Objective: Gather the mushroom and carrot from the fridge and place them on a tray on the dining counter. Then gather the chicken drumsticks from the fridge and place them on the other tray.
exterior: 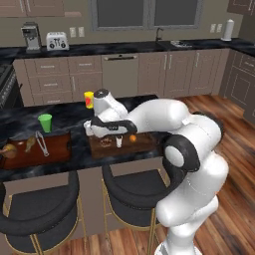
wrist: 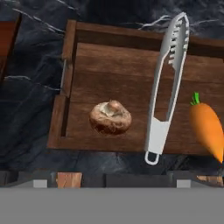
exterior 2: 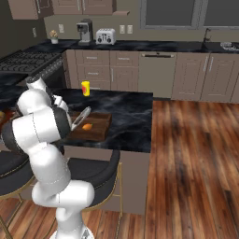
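Two vegetables, the mushroom [wrist: 110,117] and carrot [wrist: 207,130], are separated on the wooden tray [wrist: 109,59] by pale tongs [wrist: 166,87]; the gripper [exterior: 118,140] is spread open above, grasping nothing.

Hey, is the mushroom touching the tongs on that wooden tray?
Apart. The hand view shows the mushroom lying on the tray with a clear strip of bare wood between it and the tongs beside it.
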You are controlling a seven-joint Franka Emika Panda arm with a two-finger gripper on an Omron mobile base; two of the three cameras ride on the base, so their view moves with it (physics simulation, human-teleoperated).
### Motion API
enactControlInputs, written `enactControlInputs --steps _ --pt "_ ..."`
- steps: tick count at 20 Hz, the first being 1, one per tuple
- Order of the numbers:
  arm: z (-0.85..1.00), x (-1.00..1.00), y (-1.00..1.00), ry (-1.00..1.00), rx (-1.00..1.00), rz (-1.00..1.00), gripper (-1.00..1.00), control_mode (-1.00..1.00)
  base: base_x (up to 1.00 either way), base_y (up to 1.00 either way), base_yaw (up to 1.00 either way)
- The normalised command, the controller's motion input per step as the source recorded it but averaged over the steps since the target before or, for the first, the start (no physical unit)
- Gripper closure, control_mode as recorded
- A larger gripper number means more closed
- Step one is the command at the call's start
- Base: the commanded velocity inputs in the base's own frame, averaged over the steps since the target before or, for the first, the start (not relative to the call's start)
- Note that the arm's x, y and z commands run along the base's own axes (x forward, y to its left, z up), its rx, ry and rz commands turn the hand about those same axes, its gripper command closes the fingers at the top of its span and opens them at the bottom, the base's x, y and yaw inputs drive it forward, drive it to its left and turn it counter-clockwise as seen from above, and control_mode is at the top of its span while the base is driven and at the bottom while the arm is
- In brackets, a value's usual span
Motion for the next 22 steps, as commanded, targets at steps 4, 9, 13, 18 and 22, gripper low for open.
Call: enactControlInputs --steps 4,9,13,18,22 --pt "0.63 -1.0 -0.4 -0.18 0.01 0.07 -1.0 -1.0 0.0 0.0 0.0" --pt "0.69 -0.87 -0.64 -0.17 0.01 0.06 -1.0 -1.0 0.0 0.0 0.0" --pt "0.7 -0.58 -0.85 -0.16 0.0 0.07 -1.0 -1.0 0.0 0.0 0.0" --pt "0.45 -0.64 -0.79 -0.16 0.03 0.07 -1.0 -1.0 0.0 0.0 0.0" --pt "-0.01 -0.63 -0.6 -0.02 0.13 0.02 -1.0 -1.0 0.0 0.0 0.0"
